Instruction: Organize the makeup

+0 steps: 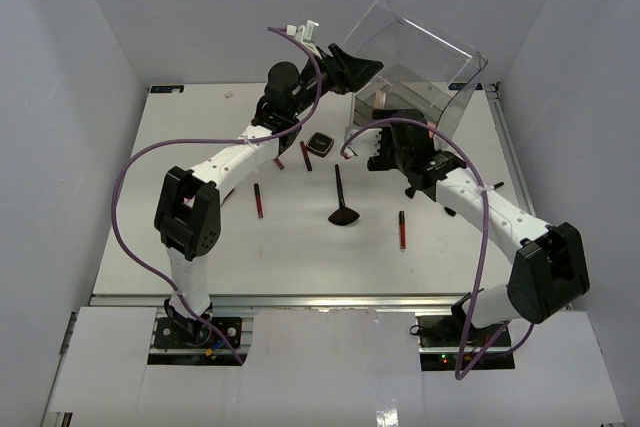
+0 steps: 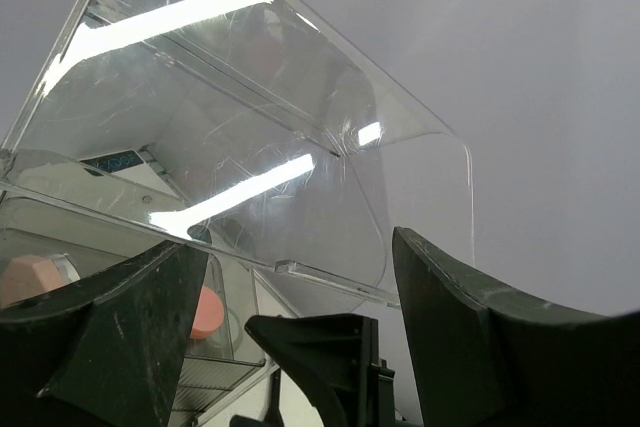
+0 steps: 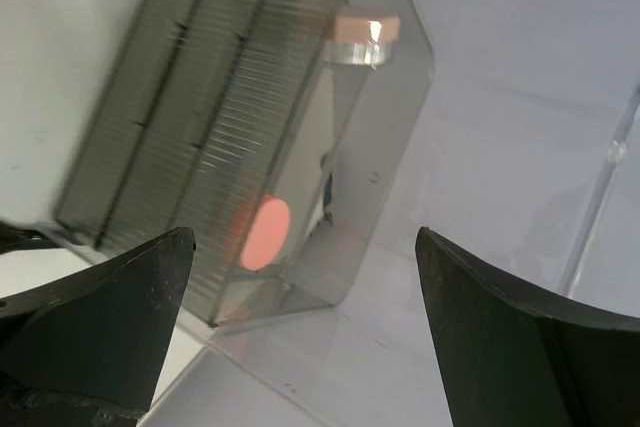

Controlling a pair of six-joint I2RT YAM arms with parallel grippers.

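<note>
Pencil sticks (image 1: 258, 200) lie visible only from above; wrist views show left pincer (image 2: 297, 244) and right pincer (image 3: 305, 237) released.

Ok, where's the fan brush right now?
In the top view, the fan brush lies near the middle of the table, just below the black compact in the picture, with a red pencil to its right.

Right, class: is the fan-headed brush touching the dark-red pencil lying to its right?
Apart. The top external view shows bare white table between the fan-headed brush and that pencil.
</note>
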